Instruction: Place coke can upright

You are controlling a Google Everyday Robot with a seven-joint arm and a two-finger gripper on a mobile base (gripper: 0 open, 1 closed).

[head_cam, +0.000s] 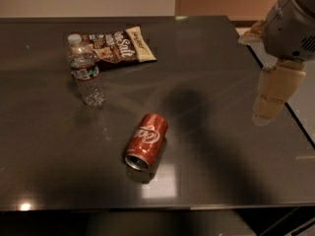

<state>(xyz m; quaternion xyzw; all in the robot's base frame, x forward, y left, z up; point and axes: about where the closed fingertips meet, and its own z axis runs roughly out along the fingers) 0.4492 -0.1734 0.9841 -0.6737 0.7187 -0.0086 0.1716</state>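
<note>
Single camera, high, looking down over table (221,73) from front edge; tool (268,113) close, upper right

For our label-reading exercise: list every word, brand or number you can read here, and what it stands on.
"Salt": on the snack bag; other print blurred.
White script on the coke can: too blurred to read.
Label on the water bottle: too small to read.
The tool, over the table's right edge: no text seen.
</note>
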